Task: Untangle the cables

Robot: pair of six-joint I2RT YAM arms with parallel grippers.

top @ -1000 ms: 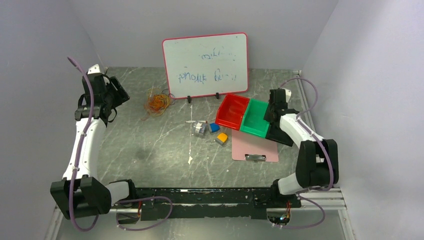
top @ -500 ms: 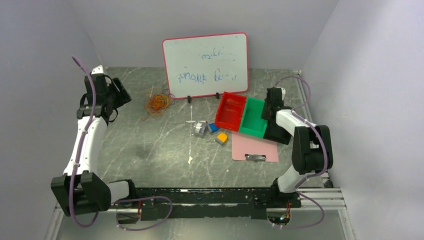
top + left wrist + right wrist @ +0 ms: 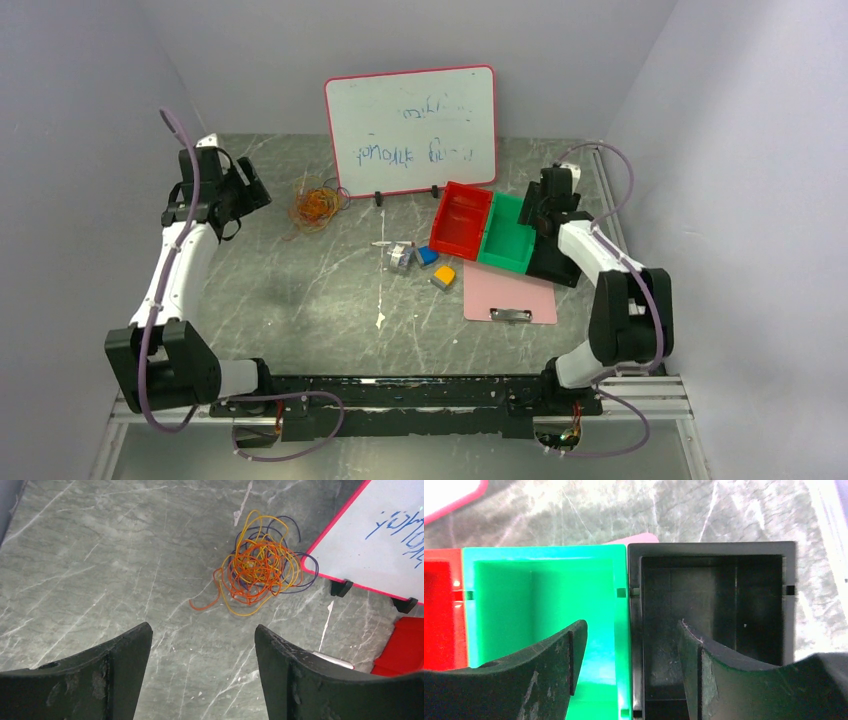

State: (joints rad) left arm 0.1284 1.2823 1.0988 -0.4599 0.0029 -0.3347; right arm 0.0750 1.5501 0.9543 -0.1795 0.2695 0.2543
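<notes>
Cables (image 3: 260,565): tangled ball on desk (image 3: 75,555), upper centre of left wrist view, beside whiteboard (image 3: 370,535). Left pincer (image 3: 201,642) wide open, empty, short of tangle. Right pincer (image 3: 631,640) open, empty, over green bin (image 3: 539,595). Step: approach. Next: left grabs outer loop, right comes across.

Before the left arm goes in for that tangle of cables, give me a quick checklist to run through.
1. Jaws of the left gripper open and empty: ok.
2. The cables in the left wrist view, ahead of the jaws: ok.
3. Tangle clear of the whiteboard: cannot tell; dark loops reach its lower corner.
4. Jaws of the right gripper open and empty: ok.
5. Right gripper near the cables to help: not ok; it hangs over the green bin and black bin.
</notes>
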